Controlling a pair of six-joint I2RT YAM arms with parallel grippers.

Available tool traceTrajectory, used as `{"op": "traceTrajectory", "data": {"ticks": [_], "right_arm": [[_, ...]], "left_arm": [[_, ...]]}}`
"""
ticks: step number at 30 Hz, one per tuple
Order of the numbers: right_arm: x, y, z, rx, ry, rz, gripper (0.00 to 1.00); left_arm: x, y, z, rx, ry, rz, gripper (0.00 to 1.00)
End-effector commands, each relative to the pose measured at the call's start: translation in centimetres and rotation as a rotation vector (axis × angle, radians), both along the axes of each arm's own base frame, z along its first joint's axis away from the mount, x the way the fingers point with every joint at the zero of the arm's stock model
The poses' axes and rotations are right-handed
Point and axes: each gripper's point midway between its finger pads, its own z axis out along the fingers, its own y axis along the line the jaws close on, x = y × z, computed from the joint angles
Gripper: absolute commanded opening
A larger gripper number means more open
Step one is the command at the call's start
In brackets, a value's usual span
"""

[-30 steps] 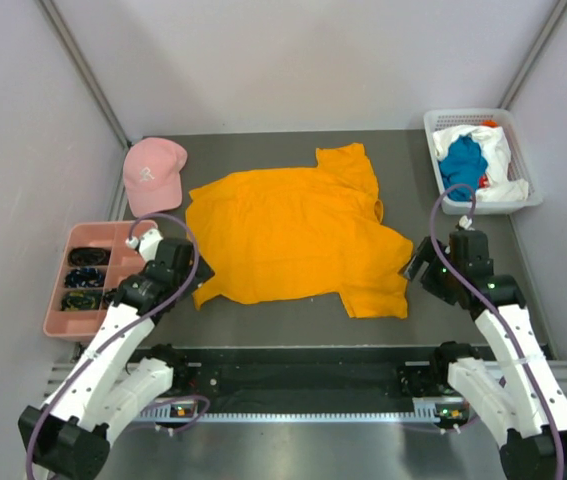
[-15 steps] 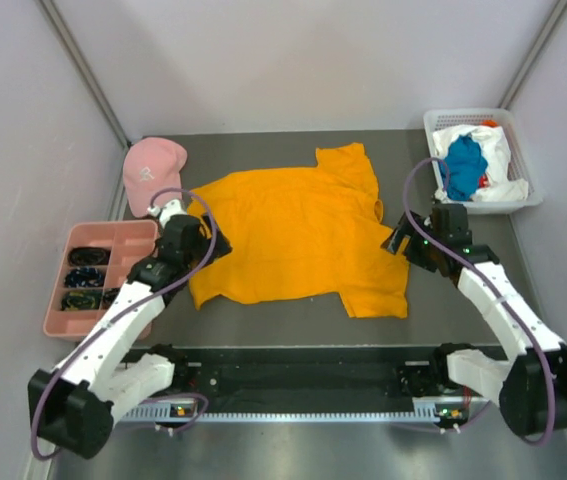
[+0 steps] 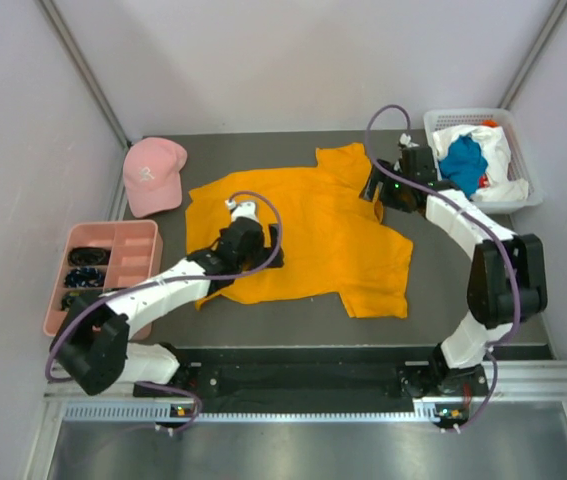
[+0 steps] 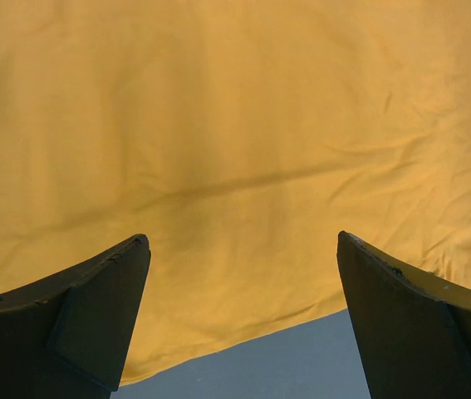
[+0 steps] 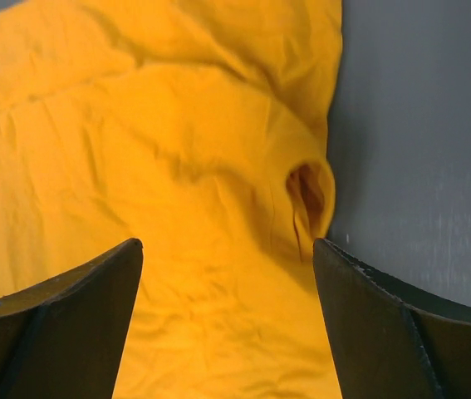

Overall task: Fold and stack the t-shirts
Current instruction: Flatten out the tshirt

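The bright orange-yellow t-shirt (image 3: pixel 308 230) lies spread flat in the middle of the table. My left gripper (image 3: pixel 270 251) is open and empty over its near-left part; in the left wrist view (image 4: pixel 242 241) the cloth (image 4: pixel 218 125) fills the frame, with its hem edge between the fingers at the bottom. My right gripper (image 3: pixel 371 188) is open and empty over the shirt's far-right part, by the sleeve. In the right wrist view (image 5: pixel 227 243) a folded sleeve opening (image 5: pixel 306 189) lies near the right finger. A teal-blue shirt (image 3: pixel 462 163) and a white shirt (image 3: pixel 498 150) lie bunched in the basket.
A white plastic basket (image 3: pixel 435 128) stands at the far right corner. A pink cap (image 3: pixel 153 175) lies at the far left. A pink divided tray (image 3: pixel 113 236) with dark small items sits at the left edge. Bare grey table (image 5: pixel 422 166) shows right of the shirt.
Both arms have reached inward over the orange shirt. The left gripper moved right onto its near-left part; the right gripper moved far and left to the sleeve area. The shirt has not moved.
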Motion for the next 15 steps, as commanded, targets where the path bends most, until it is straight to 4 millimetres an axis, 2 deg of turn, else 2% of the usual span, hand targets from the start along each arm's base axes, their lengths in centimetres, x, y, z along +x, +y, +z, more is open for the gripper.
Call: {"op": "traceTrajectory", "data": {"ticks": [1, 2, 3, 5, 6, 7, 8, 10, 12, 13, 14, 15], "right_arm": [[4.7, 0.9, 1.2, -0.034, -0.081, 0.026, 0.83], [5.9, 1.0, 1.6, -0.039, -0.099, 0.027, 0.83], [6.5, 1.0, -0.2, -0.059, -0.061, 0.031, 0.83], [7.6, 0.9, -1.2, -0.089, -0.049, 0.043, 0.83], [8.8, 1.1, -1.9, -0.098, -0.044, 0.046, 0.83], [9.2, 1.0, -2.2, -0.113, -0.039, 0.05, 0.83], [10.3, 1.1, -1.3, -0.119, -0.067, 0.047, 0.83], [11.2, 1.0, -2.7, -0.139, -0.051, 0.056, 0.83], [12.7, 1.2, -2.2, -0.14, -0.071, 0.063, 0.83], [12.9, 0.9, -4.2, -0.155, -0.027, 0.072, 0.83], [14.0, 0.8, -3.3, -0.168, -0.045, 0.061, 0.83], [14.4, 0.5, -3.5, -0.183, -0.039, 0.056, 0.83]], "left_arm": [[1.2, -4.1, 1.4, -0.009, -0.103, -0.082, 0.99], [0.8, -5.0, 1.2, -0.003, -0.104, -0.108, 0.99], [0.7, -5.6, 0.4, 0.01, -0.097, -0.127, 0.99], [0.2, -7.0, 0.1, 0.017, -0.1, -0.163, 0.99], [0.0, -7.2, -0.7, 0.034, -0.088, -0.173, 0.99], [0.3, -7.8, -0.3, 0.015, -0.11, -0.177, 0.99], [0.1, -8.3, -0.4, 0.015, -0.112, -0.188, 0.99], [0.1, -8.7, -0.7, 0.015, -0.109, -0.2, 0.99], [0.1, -9.1, -1.1, 0.018, -0.109, -0.213, 0.99], [0.3, -9.4, -0.9, 0.008, -0.116, -0.215, 0.99], [0.2, -9.7, -1.0, 0.009, -0.118, -0.229, 0.99], [0.2, -10.0, -1.4, 0.014, -0.113, -0.237, 0.99]]}}
